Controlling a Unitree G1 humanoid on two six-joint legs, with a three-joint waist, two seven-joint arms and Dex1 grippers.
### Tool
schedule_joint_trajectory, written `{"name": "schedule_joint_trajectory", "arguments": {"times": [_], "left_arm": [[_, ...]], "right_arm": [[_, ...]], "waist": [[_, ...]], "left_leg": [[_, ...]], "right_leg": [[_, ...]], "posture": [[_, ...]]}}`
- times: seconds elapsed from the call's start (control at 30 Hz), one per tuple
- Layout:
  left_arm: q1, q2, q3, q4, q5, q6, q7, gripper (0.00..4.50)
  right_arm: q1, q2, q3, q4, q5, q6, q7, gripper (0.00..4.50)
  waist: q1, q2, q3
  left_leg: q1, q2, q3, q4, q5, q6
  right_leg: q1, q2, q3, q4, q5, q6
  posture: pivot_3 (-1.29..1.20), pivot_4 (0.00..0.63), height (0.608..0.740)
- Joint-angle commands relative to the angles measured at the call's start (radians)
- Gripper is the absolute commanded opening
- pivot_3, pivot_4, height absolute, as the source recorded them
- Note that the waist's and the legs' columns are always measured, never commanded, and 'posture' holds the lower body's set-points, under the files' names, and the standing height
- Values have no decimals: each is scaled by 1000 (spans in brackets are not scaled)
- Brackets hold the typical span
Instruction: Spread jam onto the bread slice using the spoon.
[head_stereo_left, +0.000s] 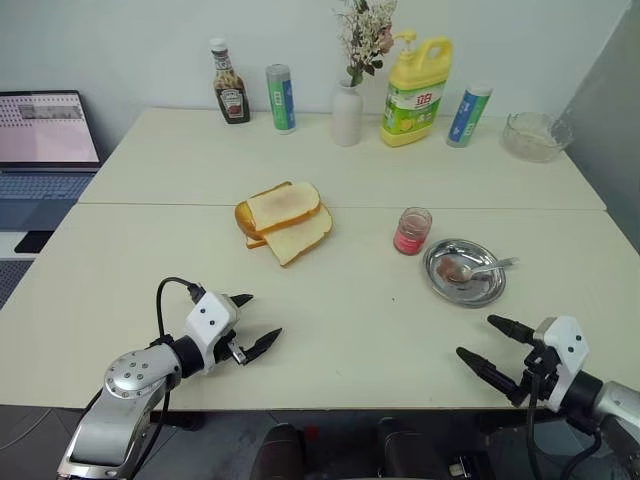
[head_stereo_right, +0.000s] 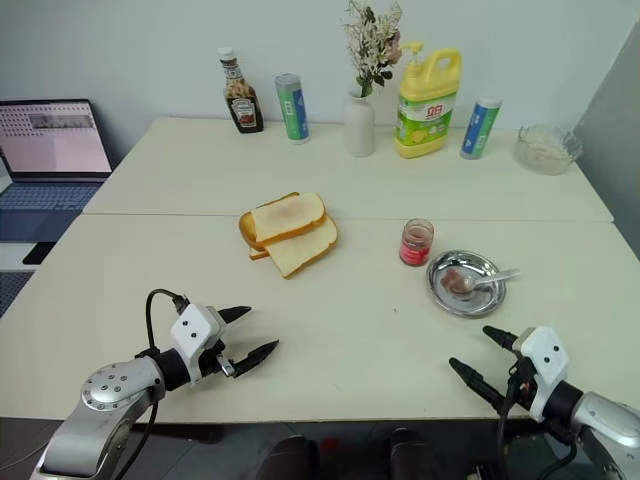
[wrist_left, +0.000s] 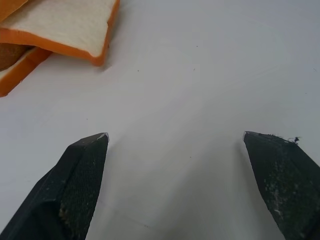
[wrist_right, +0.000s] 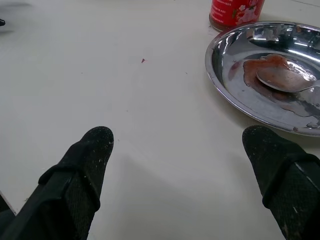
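Left claw (head_stereo_left: 249, 325), right claw (head_stereo_left: 493, 345) wide open, empty, near table (head_stereo_left: 350, 330) front edge

Lighting bright, even and diffuse from overhead; the pale table (head_stereo_left: 330, 330) reads uniformly lit, with faint soft shadows under the bread slice (head_stereo_left: 297, 236) and beside the left gripper (head_stereo_left: 250, 322). Specular highlights on the steel dish (wrist_right: 235, 95) and the spoon (wrist_right: 285, 79) bowl, with a wet sheen on the jam (wrist_right: 257, 70) smear. Head views sharp throughout; in the wrist views the near fingertips (wrist_left: 82, 170) sit slightly soft
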Motion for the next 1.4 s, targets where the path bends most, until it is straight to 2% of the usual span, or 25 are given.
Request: {"name": "schedule_joint_trajectory", "arguments": {"times": [0.03,0.23,0.67,0.97,1.13,1.33,1.4], "left_arm": [[2,0,11,-52,-32,2,-16,4500],[-9,1,8,-53,1,34,28,4500],[-54,-25,42,-17,-18,-67,18,4500],[-114,-42,69,3,-8,-89,74,4500],[-201,-69,121,18,-116,70,122,4500],[-377,-103,193,75,-252,284,209,4500],[-489,-131,241,125,-338,417,285,4500]], "right_arm": [[-4,-2,-17,-41,13,-6,-1,4456],[-5,1,-16,-41,14,-8,-1,4456],[-31,30,-13,-35,44,-1,-5,4456],[-45,32,4,-67,49,2,-22,4456],[-109,-18,19,-143,92,55,-12,4456],[-256,-72,64,-218,151,174,-46,4456],[-310,-93,90,-239,156,224,-67,4456]], "waist": [[0,0,0],[0,0,0],[0,0,0],[0,0,0],[0,0,0],[0,0,0],[0,-1,0]], "left_leg": [[0,0,0,0,0,0],[0,0,0,0,0,0],[0,0,0,0,0,0],[0,0,0,0,0,0],[0,0,0,1,0,0],[0,-1,-2,1,0,0],[-1,-1,-2,1,0,0]], "right_leg": [[0,0,0,0,0,0],[0,0,0,0,0,0],[0,0,0,0,0,0],[0,0,0,0,2,4],[0,0,0,0,3,6],[1,2,-2,0,4,6],[1,2,-2,0,4,7]], "posture": [[0,150,740],[0,150,740],[0,150,740],[0,150,740],[0,150,740],[0,150,740],[0,150,740]]}}
